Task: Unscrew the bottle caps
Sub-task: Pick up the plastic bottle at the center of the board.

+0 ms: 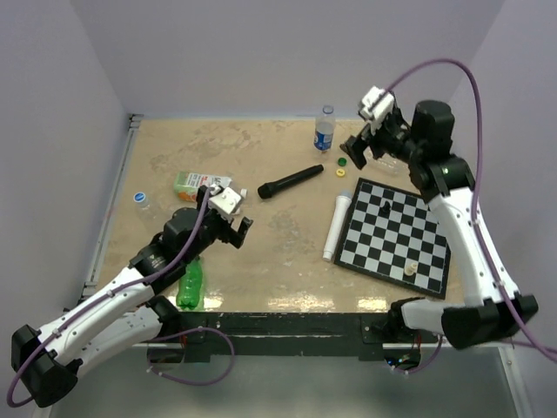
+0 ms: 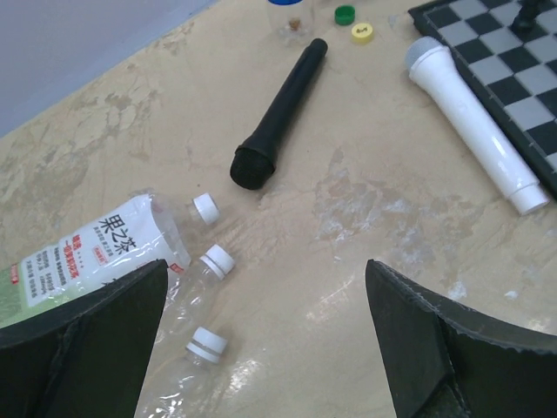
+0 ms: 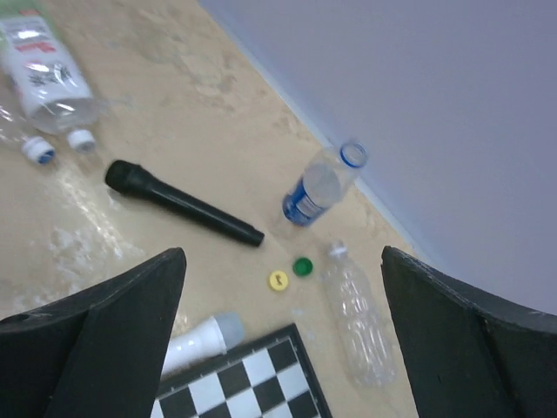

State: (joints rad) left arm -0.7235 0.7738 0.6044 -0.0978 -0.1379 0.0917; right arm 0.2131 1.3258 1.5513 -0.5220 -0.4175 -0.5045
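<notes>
Beige stone-look worktop (image 1: 287, 252). At the far left edge a blue cap (image 1: 139, 197) sits on a clear bottle. Near left, a green bottle (image 1: 191, 285) lies flat, partly under the left arm (image 1: 113, 300).

Left jaws are spread wide w/ nothing btwn them, hovering over a cluster of lying bottles. One has a white printed label (image 2: 96, 248), and beside it are clear crinkled bottles (image 2: 187, 292). Three white caps (image 2: 218, 260) are screwed on at their necks.

Centre: a black mic (image 1: 291, 182) lies w/ its head toward the left. A white mic (image 1: 335, 226) lies along the left edge of a chessboard (image 1: 396, 235), which carries a black piece (image 1: 384, 205) & a pale piece (image 1: 409, 270).

Far centre, a blue-label bottle (image 1: 324, 131) stands upright, mouth open. A green cap (image 1: 343, 161) & a yellow cap (image 1: 341, 172) sit loose on the worktop, just beside each other, btwn that bottle & the board. Right of them a clear bottle (image 3: 357, 313) lies near the far wall; can't tell if it's capped.

Right jaws are also spread wide & empty, held above that far right area.
</notes>
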